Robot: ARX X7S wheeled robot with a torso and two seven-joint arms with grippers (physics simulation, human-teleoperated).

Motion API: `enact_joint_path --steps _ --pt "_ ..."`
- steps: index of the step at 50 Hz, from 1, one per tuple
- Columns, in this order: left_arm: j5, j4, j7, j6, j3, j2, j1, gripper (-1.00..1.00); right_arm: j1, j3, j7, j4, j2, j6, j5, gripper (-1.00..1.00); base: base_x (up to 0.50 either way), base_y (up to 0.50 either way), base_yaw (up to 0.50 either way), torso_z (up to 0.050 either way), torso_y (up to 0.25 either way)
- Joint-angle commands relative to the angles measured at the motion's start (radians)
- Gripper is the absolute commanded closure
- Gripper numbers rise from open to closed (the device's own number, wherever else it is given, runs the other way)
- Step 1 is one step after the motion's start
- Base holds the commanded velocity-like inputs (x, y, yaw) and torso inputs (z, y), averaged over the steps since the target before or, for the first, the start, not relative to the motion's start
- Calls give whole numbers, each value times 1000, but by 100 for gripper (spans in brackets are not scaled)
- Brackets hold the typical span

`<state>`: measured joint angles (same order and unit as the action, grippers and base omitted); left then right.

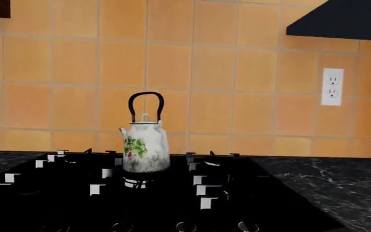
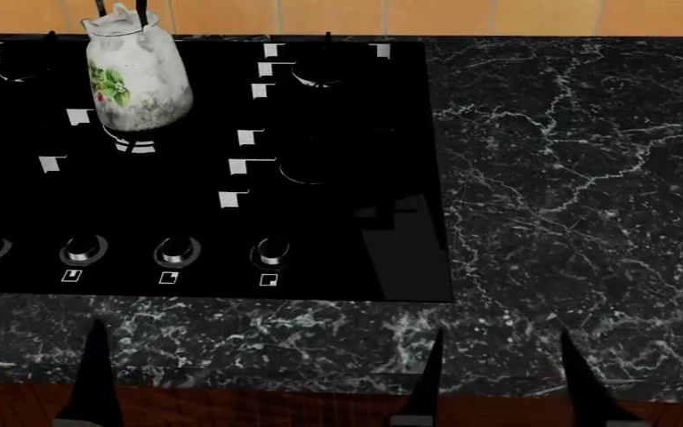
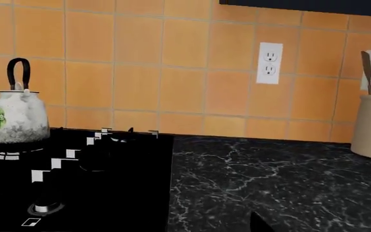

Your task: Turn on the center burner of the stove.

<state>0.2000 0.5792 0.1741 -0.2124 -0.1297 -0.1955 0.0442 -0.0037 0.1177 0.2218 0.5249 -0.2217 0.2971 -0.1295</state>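
Head view shows the job barely begun: no flame or glow anywhere on the wide glossy black glass stove (image 2: 354,258), and none of the small round silver knobs (image 2: 177,251) along its front edge is being touched. The center burner (image 2: 128,140), a round black gas ring with a striped silvery rim, sits under a white speckled enamel kettle (image 2: 136,82) with a leaf print and black loop handle. Which knob drives it I cannot tell; the small white markings below the knobs are too small to read. Both grippers stay low over the black marbled countertop (image 2: 555,178), short of the stove: the left gripper (image 2: 28,378) and right gripper (image 2: 502,378) each show only dark, widely parted fingertips, spread apart and holding nothing. Choosing, reaching and turning the knob all remain.
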Motion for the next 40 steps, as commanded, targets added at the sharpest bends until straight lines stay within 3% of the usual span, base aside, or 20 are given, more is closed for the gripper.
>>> enact_joint_path --steps 1,8,40 --pt "29 15 5 -8 -3 -10 -1 -100 12 -2 16 45 -17 30 -9 -100 0 0 0 0 0" --pt "20 4 16 9 -15 -15 -1 -100 6 -10 19 45 -19 16 -25 -100 0 37 0 0 0" --pt "123 -3 39 12 -12 -40 -13 -100 -2 8 42 47 -42 15 -34 -100 10 500 0 0 0"
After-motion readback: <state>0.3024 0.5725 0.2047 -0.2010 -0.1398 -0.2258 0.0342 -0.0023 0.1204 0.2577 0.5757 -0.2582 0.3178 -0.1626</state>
